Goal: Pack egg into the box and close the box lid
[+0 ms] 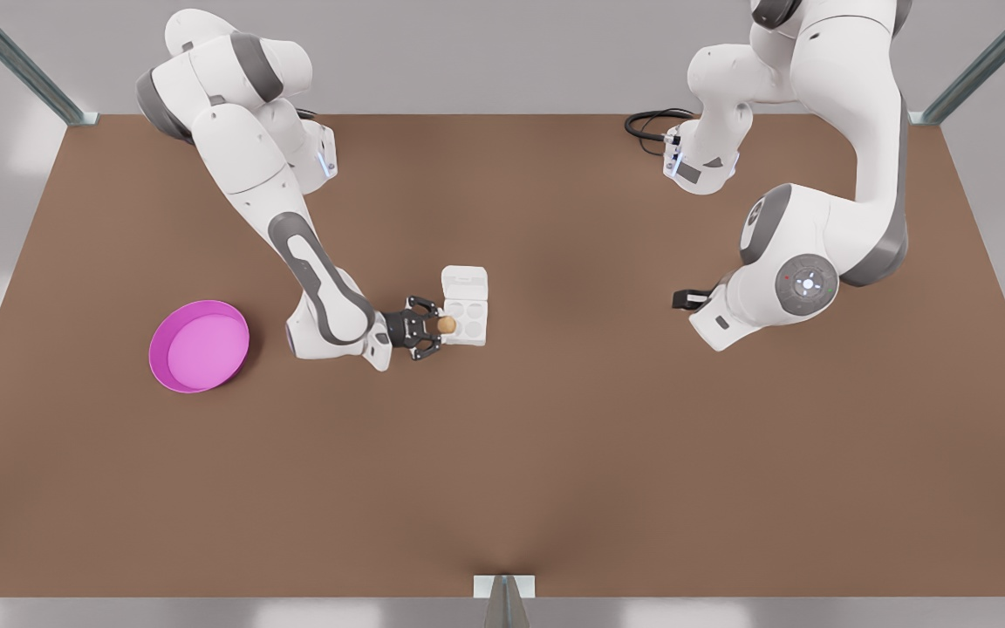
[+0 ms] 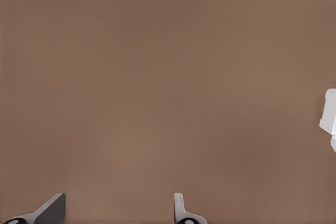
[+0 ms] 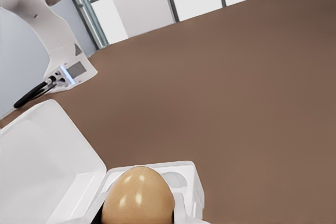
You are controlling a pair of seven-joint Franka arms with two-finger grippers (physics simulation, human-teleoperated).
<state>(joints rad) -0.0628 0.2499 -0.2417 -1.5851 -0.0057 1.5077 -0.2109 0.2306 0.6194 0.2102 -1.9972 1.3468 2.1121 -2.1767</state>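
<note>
— What's under you?

— A plain brown worktop [image 1: 555,453], grey walls behind, metal posts at the corners. A pink dish [image 1: 198,345] sits well off toward the front view's left.

— And the box?

— The box [image 1: 466,319] lies mid-worktop, its box lid [image 1: 464,283] swung back flat. My right hand [image 1: 438,326] hangs at the cups' edge, pinching the egg [image 1: 446,324].

— Your left hand?

— My left hand [image 2: 118,211] waits over bare worktop, fingers [image 2: 180,208] spread, gripping nothing.
</note>
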